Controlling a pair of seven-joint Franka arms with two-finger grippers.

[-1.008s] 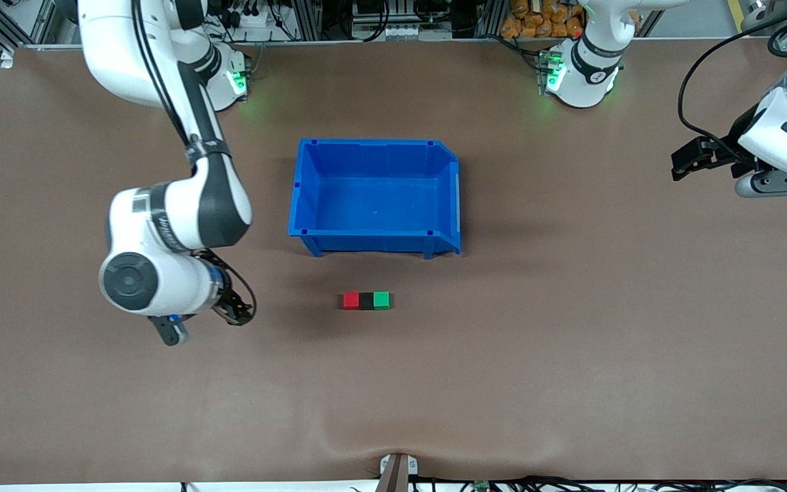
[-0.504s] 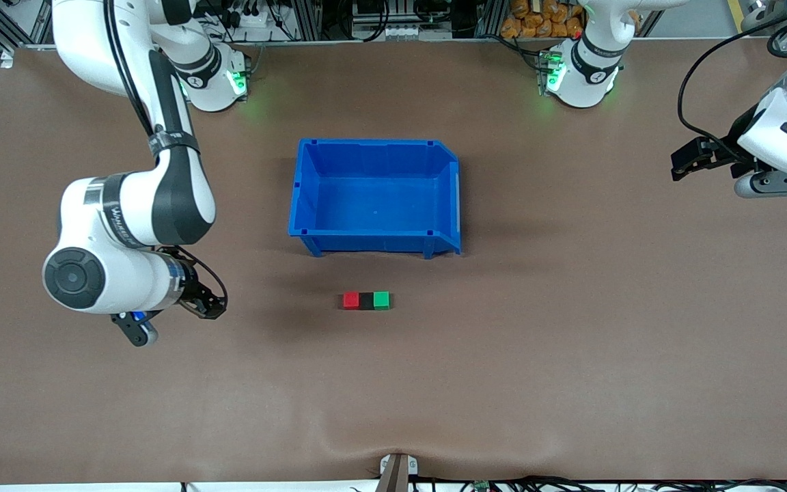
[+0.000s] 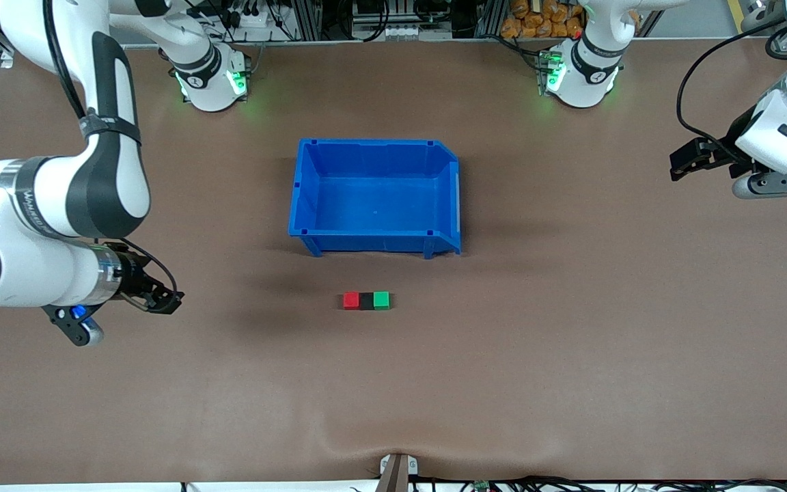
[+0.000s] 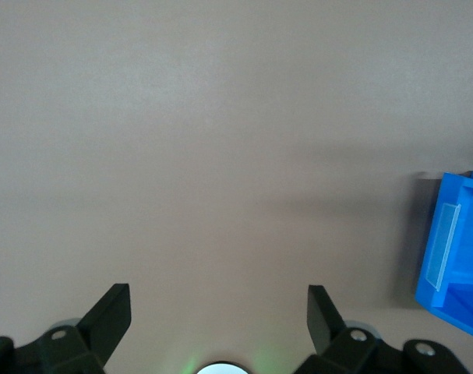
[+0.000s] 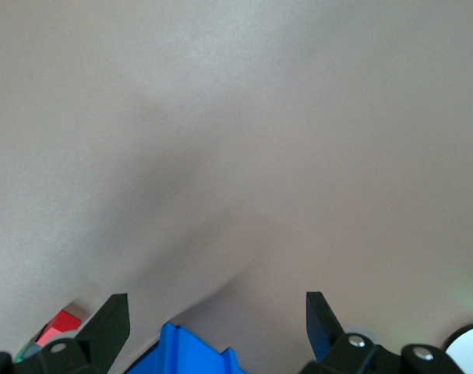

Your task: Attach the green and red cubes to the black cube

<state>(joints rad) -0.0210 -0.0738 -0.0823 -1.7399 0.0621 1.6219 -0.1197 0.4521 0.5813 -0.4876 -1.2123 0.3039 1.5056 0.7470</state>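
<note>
obstacle: blue bin (image 3: 374,198) near cube row (image 3: 366,301) | row's other sides: bare table (image 3: 503,383)

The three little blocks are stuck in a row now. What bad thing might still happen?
1. The red cube, black cube and green cube sit in a row on the open table; a passing arm might knock them apart.
2. The open right gripper hangs over the table well above their level, so a swing down toward them might hit the red one first.
</note>
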